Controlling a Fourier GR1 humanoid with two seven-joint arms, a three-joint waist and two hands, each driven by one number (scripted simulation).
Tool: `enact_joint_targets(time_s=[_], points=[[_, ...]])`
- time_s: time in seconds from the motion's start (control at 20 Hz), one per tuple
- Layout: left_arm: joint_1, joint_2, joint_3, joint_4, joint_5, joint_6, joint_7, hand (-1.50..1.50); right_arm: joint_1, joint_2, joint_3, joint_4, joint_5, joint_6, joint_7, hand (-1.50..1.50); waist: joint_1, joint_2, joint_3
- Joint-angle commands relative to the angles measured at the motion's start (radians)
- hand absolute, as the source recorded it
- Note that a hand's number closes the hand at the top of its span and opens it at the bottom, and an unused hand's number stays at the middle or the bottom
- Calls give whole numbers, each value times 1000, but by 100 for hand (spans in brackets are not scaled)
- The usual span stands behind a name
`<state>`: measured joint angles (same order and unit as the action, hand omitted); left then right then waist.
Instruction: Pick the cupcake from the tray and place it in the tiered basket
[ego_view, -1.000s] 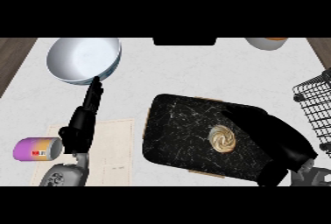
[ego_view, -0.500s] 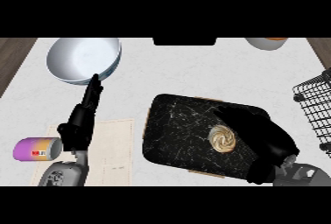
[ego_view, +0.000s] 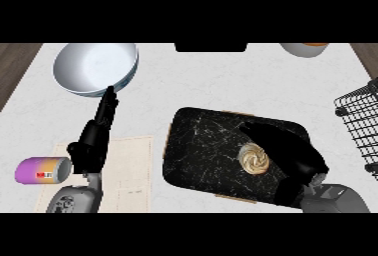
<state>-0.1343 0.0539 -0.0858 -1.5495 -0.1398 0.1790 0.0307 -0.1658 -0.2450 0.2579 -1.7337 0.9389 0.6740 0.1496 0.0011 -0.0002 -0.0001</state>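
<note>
The right hand (ego_view: 289, 150) hovered open over the tray (ego_view: 207, 150), cupcake (ego_view: 253, 158) at its 9 o'clock; the left hand (ego_view: 94, 137) rested straight-fingered.

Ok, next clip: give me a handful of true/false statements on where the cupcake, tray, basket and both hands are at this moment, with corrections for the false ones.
1. The cupcake lies on the dark tray. True.
2. The cupcake is already in the wire basket. False: the basket stands at the right edge, apart from the tray, and the cupcake is on the tray.
3. The right hand is over the tray, right beside the cupcake. True.
4. The left hand holds the purple can. False: it is open, fingers straight and pointing toward the white bowl; the can lies on its side to its left, untouched.
5. The white bowl sits on the tray. False: it stands on the counter, up and left of the tray.
</note>
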Motion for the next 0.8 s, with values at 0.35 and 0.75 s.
enact_joint_targets(time_s=[0.35,0.75], points=[[9,-18,12,-26,-23,-3,-1,0,41,55,8,66,52,-63,-54,-150,-1,0,0],[70,-5,-6,-118,-42,-14,46,0,34,55,-44,176,87,-247,-147,150,4,-1,0]])
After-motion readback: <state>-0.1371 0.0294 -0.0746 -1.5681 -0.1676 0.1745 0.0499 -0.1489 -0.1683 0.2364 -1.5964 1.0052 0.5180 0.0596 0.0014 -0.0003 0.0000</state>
